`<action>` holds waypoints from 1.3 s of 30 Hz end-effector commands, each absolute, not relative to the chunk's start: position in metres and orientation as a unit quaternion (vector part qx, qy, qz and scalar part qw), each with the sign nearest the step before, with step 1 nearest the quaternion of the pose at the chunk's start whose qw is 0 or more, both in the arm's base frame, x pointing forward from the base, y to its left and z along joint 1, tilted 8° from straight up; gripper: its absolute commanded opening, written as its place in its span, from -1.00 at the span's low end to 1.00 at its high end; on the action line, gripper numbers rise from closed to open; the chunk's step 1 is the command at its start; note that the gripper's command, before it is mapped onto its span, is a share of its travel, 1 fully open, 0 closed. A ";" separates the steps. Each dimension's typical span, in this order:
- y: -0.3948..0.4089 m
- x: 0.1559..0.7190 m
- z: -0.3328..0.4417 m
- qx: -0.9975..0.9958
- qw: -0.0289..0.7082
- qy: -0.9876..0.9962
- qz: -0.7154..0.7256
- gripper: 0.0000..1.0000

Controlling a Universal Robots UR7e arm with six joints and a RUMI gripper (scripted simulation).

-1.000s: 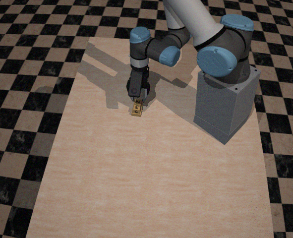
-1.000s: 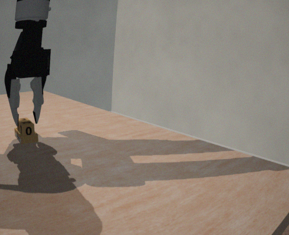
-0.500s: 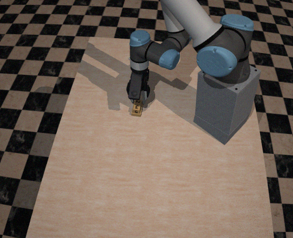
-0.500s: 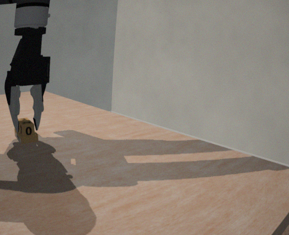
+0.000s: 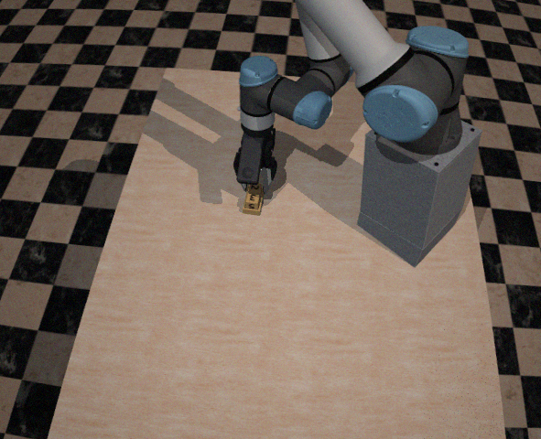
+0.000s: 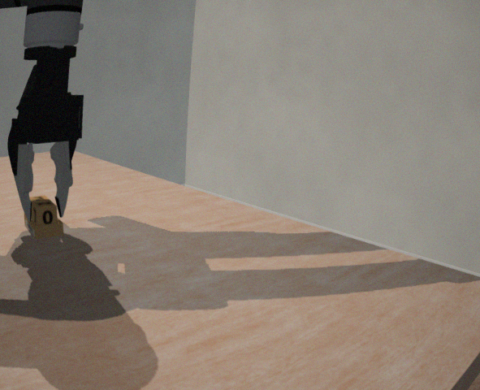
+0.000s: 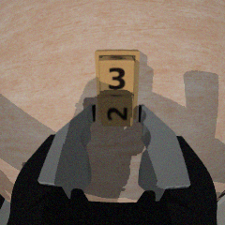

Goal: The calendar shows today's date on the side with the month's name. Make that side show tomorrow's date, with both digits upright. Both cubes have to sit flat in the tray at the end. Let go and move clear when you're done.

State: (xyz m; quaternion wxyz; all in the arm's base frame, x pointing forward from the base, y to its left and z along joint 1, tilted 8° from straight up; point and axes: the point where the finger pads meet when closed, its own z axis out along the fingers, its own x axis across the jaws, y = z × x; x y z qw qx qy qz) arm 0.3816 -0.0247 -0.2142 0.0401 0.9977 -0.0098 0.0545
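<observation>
We see the near cube (image 7: pixel 115 112), its top face reading 2, in the tray (image 7: pixel 117 54) on the wooden table (image 5: pixel 270 306), with the far cube (image 7: pixel 117 77) showing 3 beyond it. That much only the wrist view gives; the exterior view instead shows a 0 on a side face. The gripper (image 6: pixel 45 211) straddles the near cube, fingers (image 6: pixel 62 184) partly parted, one on each side, gripping nothing yet. From the top, the arm hides the near cube.

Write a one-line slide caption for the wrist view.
Part-open gripper straddles the near cube, top face 2, not yet gripped; far cube shows 3, both in the tray.
</observation>
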 end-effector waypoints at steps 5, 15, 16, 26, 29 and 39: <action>-0.025 0.382 -0.214 0.998 0.040 -0.010 0.055 -0.44; -0.025 0.382 -0.214 0.998 0.040 -0.010 0.055 -0.44; -0.025 0.382 -0.214 0.998 0.040 -0.010 0.055 -0.44; -0.025 0.382 -0.214 0.998 0.040 -0.010 0.055 -0.80; -0.025 0.382 -0.214 0.998 0.040 -0.010 0.055 -0.80; -0.025 0.382 -0.214 0.998 0.040 -0.010 0.055 -0.80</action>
